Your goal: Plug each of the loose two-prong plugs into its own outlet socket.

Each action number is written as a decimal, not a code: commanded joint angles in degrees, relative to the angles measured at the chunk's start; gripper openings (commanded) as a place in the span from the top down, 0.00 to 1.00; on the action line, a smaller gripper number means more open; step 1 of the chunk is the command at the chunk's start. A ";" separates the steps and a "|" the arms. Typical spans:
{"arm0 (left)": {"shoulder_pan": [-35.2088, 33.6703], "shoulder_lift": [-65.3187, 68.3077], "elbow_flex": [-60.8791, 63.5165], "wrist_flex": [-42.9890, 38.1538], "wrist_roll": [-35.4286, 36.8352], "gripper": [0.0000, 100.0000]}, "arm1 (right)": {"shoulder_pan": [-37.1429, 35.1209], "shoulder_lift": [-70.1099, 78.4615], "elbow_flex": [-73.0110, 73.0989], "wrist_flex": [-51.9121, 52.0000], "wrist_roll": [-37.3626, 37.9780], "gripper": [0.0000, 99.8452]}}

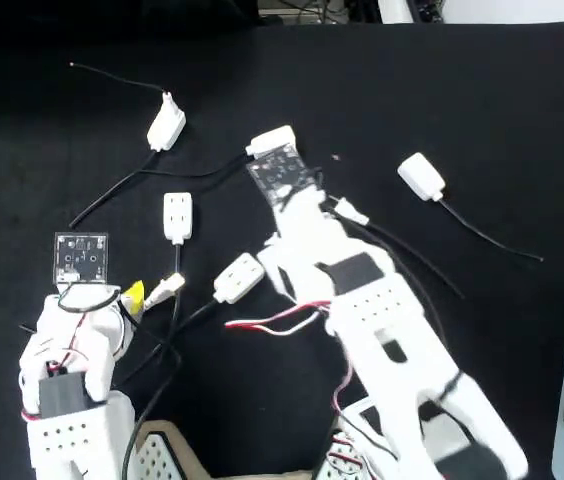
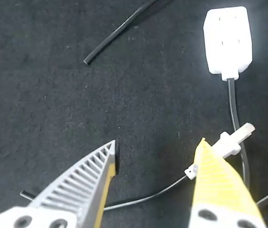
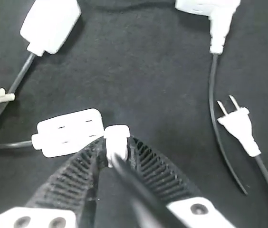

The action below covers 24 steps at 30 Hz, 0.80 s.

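- Nearest the bases, the left gripper (image 2: 157,142) stands spread wide over the black table (image 2: 53,95). Its yellow finger (image 2: 217,180) lies across a loose plug (image 2: 231,141) rather than straddling it
- I judge it should shift sideways until the plug's body sits in the gap, and only then close
- A little farther out, the right gripper (image 3: 116,148) is clamped on the held plug (image 3: 116,137), which is above the table beside the near socket (image 3: 67,130), not yet touching it. The prongs are hidden, but they have not entered yet
- The step in hand looks like seating this plug: bring the plug over the socket's slotted top face and push it down, prongs first. The light socket will likely slide on the cloth unless something braces it
- The held plug's own lead (image 3: 138,190) runs back over the fingers and needs slack, or it may twist the plug off line
- Beyond, the second socket (image 2: 228,40) lies ahead of the loose plug's prongs. Its cord (image 2: 234,104) passes right under that plug, so a grasp should take the body alone
- Farthest, a spare plug (image 3: 238,124) lies right beside the right arm, and two white blocks on cords, one (image 1: 167,127) and the other (image 1: 422,177), lie well apart from both arms. They look like further sockets
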 commanded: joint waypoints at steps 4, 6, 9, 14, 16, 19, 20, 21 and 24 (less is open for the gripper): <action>-0.66 -5.19 1.01 3.34 0.09 0.74 | -4.04 5.23 -3.38 -6.15 0.18 0.99; -0.66 -5.27 1.10 3.43 0.09 0.74 | -4.75 6.73 -3.38 -6.77 0.18 0.99; -0.66 -5.27 1.19 3.43 0.09 0.74 | -5.63 9.01 -3.38 -7.65 0.18 0.99; -0.66 -5.27 1.27 3.43 0.09 0.74 | -5.63 12.18 -3.74 -7.65 0.18 0.99; -0.66 -5.27 1.27 3.43 0.09 0.74 | -5.63 12.88 -3.74 -7.65 0.18 0.99; -0.66 -5.27 1.27 3.43 0.09 0.74 | -5.63 13.41 -3.30 -9.76 0.18 0.99; -0.66 -5.27 1.27 3.43 0.09 0.74 | -5.63 13.76 -2.95 -10.73 0.18 0.99; -0.66 -5.27 1.27 3.43 0.09 0.74 | -5.63 14.29 -2.77 -11.52 0.18 0.99; -0.66 -5.27 1.27 3.60 0.09 0.74 | -5.63 15.60 -2.42 -11.96 0.18 0.99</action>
